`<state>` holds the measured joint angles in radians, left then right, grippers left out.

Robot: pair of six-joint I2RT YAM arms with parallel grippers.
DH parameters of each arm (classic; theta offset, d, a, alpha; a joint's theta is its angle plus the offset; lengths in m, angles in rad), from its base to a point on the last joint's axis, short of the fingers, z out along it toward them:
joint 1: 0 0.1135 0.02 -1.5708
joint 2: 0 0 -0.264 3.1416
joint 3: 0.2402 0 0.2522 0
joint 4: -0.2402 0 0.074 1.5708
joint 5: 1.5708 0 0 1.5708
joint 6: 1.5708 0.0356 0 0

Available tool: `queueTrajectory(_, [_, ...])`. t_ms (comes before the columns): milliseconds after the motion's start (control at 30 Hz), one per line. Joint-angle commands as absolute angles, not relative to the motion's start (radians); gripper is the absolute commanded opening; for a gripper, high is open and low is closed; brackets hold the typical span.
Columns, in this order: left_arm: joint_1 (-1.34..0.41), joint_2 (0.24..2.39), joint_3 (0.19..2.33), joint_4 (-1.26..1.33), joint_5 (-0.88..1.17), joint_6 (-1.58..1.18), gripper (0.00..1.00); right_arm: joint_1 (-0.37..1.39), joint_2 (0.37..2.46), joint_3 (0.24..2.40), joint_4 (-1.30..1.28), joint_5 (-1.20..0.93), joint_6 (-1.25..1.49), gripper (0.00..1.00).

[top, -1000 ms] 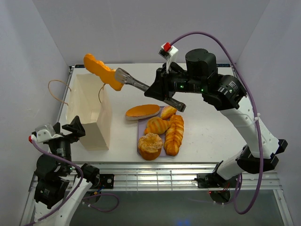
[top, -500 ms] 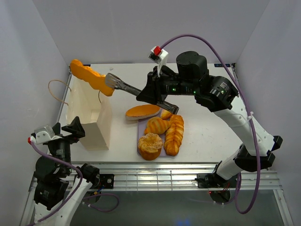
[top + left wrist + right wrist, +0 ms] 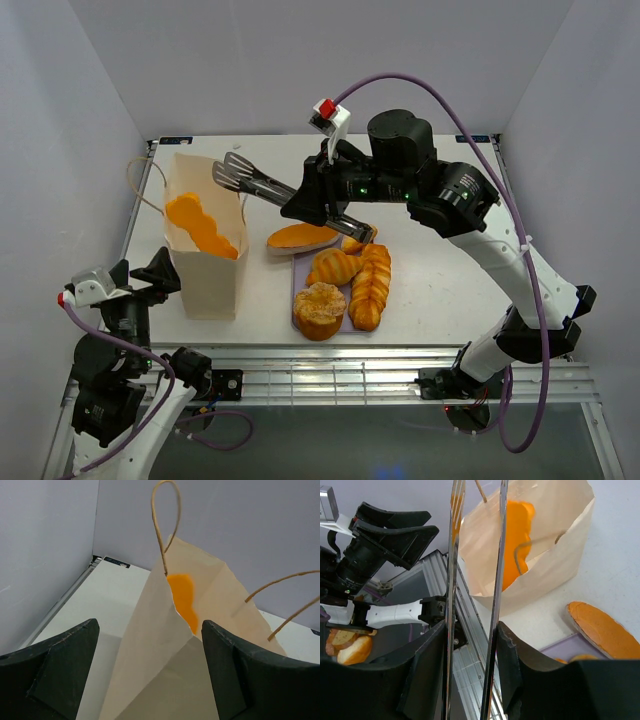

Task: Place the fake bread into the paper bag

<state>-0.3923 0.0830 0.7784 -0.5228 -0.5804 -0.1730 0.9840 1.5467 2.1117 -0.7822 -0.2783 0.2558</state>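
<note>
The paper bag (image 3: 205, 275) stands upright at the left of the table. A wavy orange bread piece (image 3: 200, 225) lies inside its open mouth, and also shows in the left wrist view (image 3: 182, 597) and the right wrist view (image 3: 515, 540). My right gripper (image 3: 335, 208) is shut on silver tongs (image 3: 255, 180), whose tips stand apart and empty above the bag's right rim. My left gripper (image 3: 150, 280) is open, its jaws either side of the bag's near corner (image 3: 165, 665) without touching it. More bread lies on the lavender tray (image 3: 300, 290).
The tray holds a long flat loaf (image 3: 302, 236), a croissant (image 3: 334, 267), a braided loaf (image 3: 370, 285), a round bun (image 3: 319, 310) and a small bun (image 3: 357, 238). The bag's cord handles (image 3: 162, 520) stick up. White walls enclose the table.
The tongs carried the wavy bread piece left over the bag and opened. The piece dropped into the bag. The left arm has not moved.
</note>
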Motion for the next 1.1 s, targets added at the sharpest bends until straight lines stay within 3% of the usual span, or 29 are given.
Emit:
queueTrajectory(0, [-0.396,0.081,0.77,-0.512,-0.555,-0.163,0.94,0.992,1.543,2.155,-0.719,-0.296,0.256,0.48])
queueTrajectory(533, [-0.396,0.115,0.793,-0.517,-0.574,-0.161,0.93,0.994,1.503,2.164,-0.712,-0.272,0.252,0.48])
queueTrajectory(1067, [-0.396,0.426,1.066,-0.659,-0.715,-0.219,0.93,0.994,1.296,1.843,-0.67,-0.043,0.247,0.48])
